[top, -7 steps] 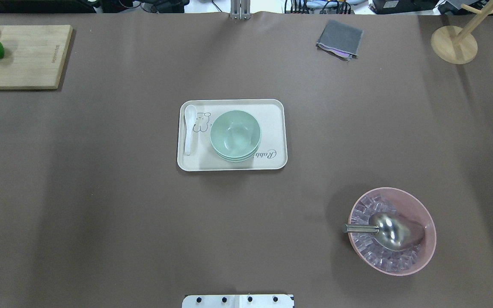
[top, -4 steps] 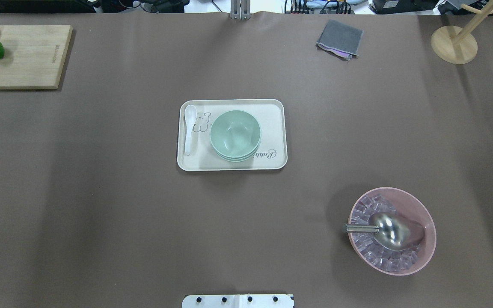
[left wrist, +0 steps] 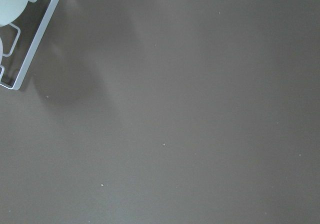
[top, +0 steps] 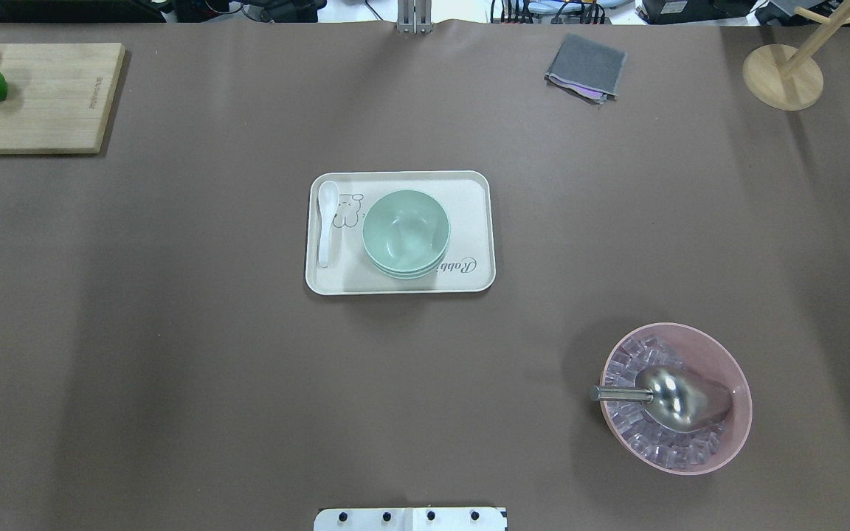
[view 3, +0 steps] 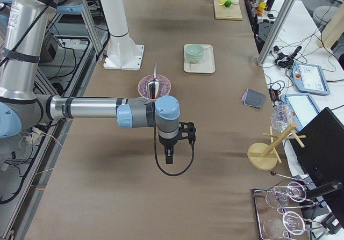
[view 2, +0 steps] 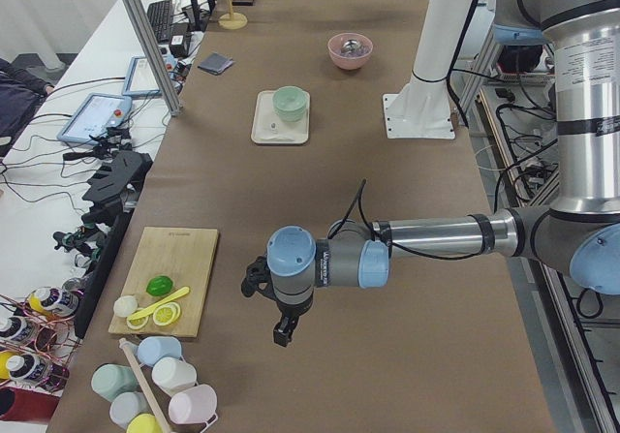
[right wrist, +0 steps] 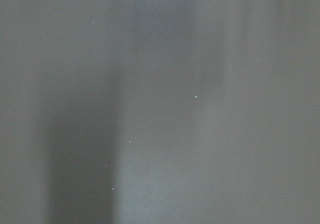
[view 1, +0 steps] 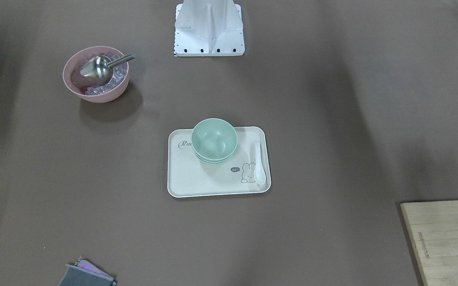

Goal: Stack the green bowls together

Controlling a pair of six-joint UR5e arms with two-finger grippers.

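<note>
Robotics lab, teach pendant (view 3: pixel 307 80), loose cables (view 2: pixel 58 176), aluminium frame post (view 2: pixel 145 41), robot pedestal (view 1: pixel 209 28)

Seen on the brown counter (top: pixel 174 332): a cream tray (top: pixel 467 214) in the middle and a pink bowl (top: pixel 716 354) toward the robot's right, well apart from it. Found along the far edge: a wooden cutting board (top: pixel 49 96) at the left corner, a folded grey cloth (top: pixel 587 66) and a round wooden stand base (top: pixel 768 85) toward the right. Fixed at the near edge: a white mount plate (top: pixel 410 520).
</note>
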